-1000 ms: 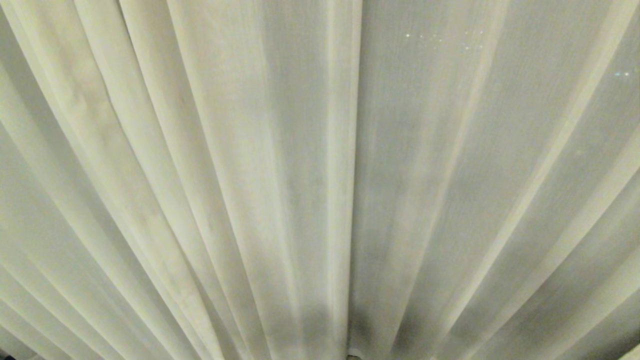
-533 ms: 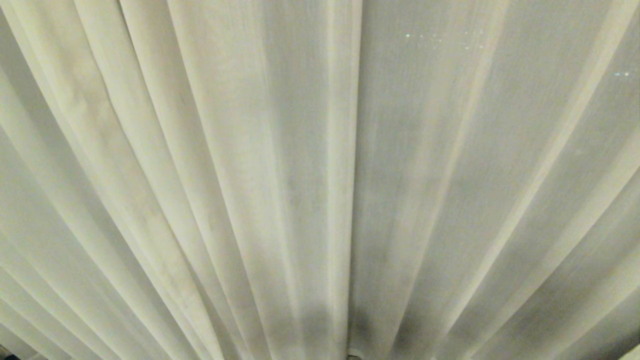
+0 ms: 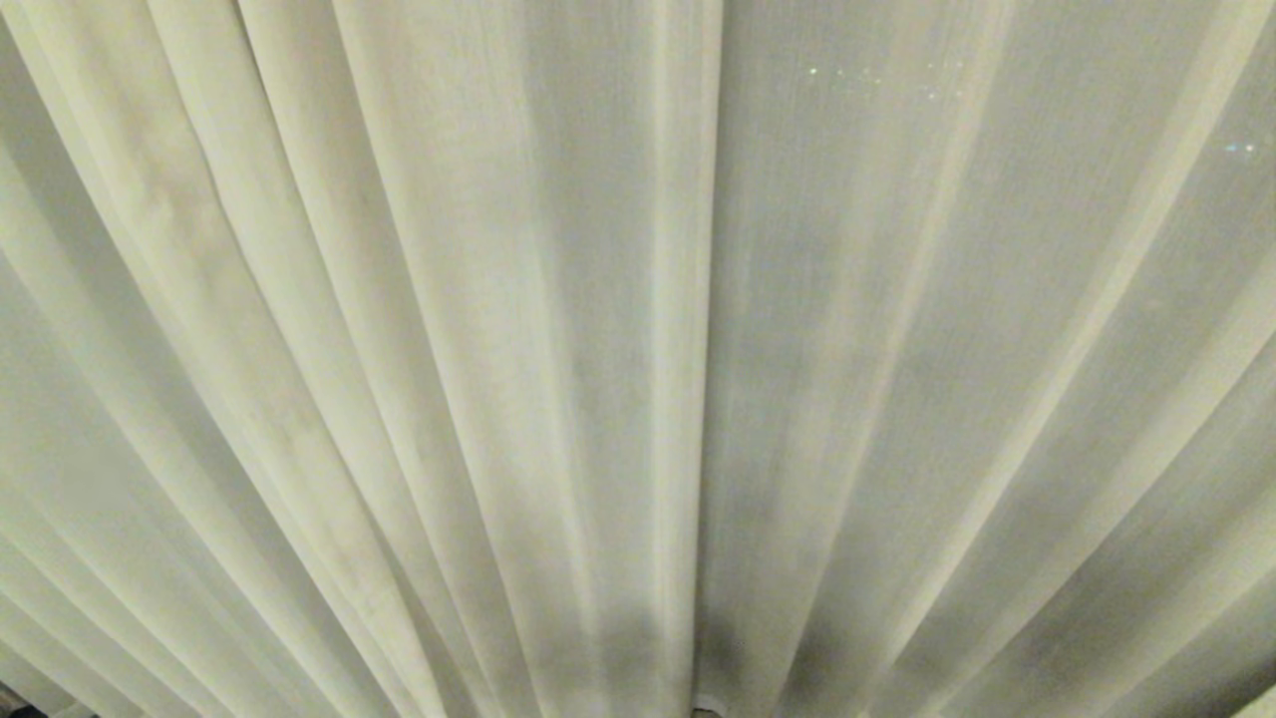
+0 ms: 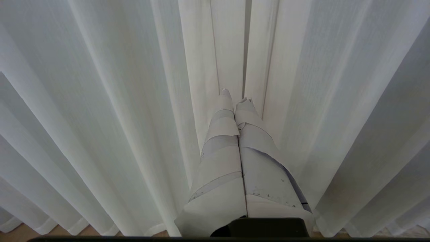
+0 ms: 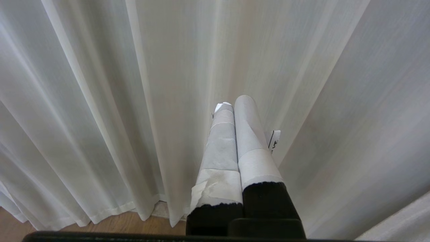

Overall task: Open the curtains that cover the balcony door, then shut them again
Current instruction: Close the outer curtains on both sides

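The cream curtains [image 3: 449, 359] fill the whole head view in soft pleats, and the hemmed edges of the two panels meet at a seam [image 3: 710, 299] near the middle. The balcony door is hidden behind them. In the left wrist view my left gripper [image 4: 236, 97] is shut, its tape-wrapped fingers pressed together with nothing between them, just in front of the curtains [image 4: 117, 101]. In the right wrist view my right gripper [image 5: 234, 102] is also shut and empty, pointing at the curtains [image 5: 100, 101]. Neither gripper shows in the head view.
A strip of wooden floor [image 5: 111, 225] shows under the curtain hem in the right wrist view, and wooden floor [image 4: 90, 232] shows again in the left wrist view. Faint light specks [image 3: 877, 80] glimmer through the fabric.
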You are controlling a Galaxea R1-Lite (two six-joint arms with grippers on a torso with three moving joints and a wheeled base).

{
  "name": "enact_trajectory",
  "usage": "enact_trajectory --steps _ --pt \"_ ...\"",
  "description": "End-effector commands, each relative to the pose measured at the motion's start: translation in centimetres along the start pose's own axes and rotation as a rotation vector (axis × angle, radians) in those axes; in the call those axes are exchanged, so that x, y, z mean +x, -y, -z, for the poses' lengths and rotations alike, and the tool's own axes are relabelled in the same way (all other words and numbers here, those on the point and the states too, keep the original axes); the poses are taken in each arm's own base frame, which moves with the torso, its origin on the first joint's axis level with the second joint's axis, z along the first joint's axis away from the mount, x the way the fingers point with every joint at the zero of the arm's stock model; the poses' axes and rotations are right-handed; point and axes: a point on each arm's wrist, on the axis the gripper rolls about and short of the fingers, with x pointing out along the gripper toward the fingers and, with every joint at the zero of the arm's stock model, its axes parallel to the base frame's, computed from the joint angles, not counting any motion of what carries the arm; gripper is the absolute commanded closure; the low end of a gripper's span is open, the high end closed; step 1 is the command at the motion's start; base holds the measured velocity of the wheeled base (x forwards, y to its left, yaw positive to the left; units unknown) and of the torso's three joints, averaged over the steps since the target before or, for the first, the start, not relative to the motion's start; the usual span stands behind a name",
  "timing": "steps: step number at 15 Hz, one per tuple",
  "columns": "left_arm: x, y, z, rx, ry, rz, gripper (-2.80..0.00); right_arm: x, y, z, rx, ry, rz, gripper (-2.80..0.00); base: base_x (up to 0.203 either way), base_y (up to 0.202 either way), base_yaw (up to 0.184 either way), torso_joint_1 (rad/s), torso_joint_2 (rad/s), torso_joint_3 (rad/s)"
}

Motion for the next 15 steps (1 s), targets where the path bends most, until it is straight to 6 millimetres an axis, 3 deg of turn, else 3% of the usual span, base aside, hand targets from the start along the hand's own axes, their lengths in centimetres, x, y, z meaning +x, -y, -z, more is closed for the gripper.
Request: enact_trajectory --steps 1,10,15 --pt "-0.02 0.00 0.01 -0.001 0.003 -0.001 0.00 0.00 0.00 0.01 -0.001 0.000 -0.001 0.00 0.000 0.000 0.000 0.000 0.00 0.000" --pt "-0.02 -0.01 0.01 -0.003 0.003 -0.002 0.00 0.00 0.00 0.01 -0.001 0.000 0.000 0.00 0.000 0.000 0.000 0.000 0.00 0.000" --pt "-0.02 0.00 0.02 -0.003 0.001 -0.001 0.00 0.00 0.00 0.01 -0.001 0.000 0.000 0.00 -0.135 0.000 -0.002 0.003 0.00 0.003"
